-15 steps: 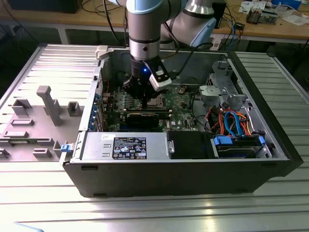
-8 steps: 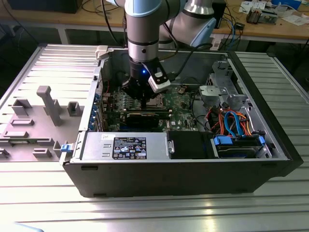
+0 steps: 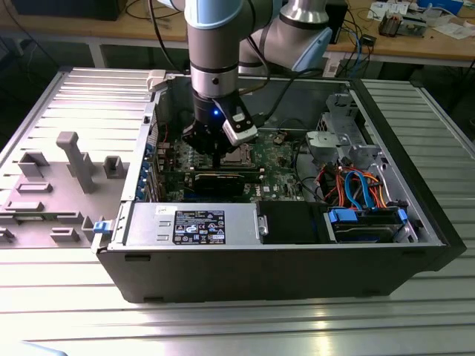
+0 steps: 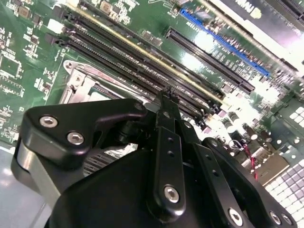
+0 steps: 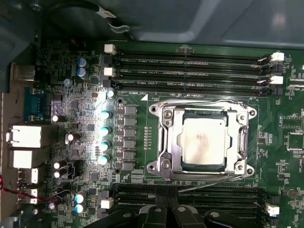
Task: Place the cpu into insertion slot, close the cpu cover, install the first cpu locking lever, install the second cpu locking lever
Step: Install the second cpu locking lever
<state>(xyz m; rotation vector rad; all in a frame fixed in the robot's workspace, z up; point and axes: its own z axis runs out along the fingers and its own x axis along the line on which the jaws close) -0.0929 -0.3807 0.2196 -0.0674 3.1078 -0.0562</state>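
The cpu (image 5: pixel 203 142), a square chip with a silver-grey top, lies flat in the insertion slot (image 3: pixel 239 157) on the green motherboard. The cpu cover (image 5: pixel 164 137), a silvery frame, lies down around it. A thin wire locking lever (image 5: pixel 213 184) runs along the socket edge nearest my fingers, slightly splayed away from the frame. Another lever (image 5: pixel 199 101) lies along the far edge by the memory slots. My gripper (image 5: pixel 168 210) (image 4: pixel 167 95) (image 3: pixel 217 154) hovers low beside the socket, its black fingers drawn together to a point with nothing seen between them.
Long black memory slots (image 5: pixel 190 71) flank the socket on both sides. A black graphics card (image 3: pixel 219 182) and power supply (image 3: pixel 189 222) sit toward the case front. Drive cage and coloured cables (image 3: pixel 356 185) fill the exterior view's right. A grey fixture plate (image 3: pixel 59 178) lies outside the case.
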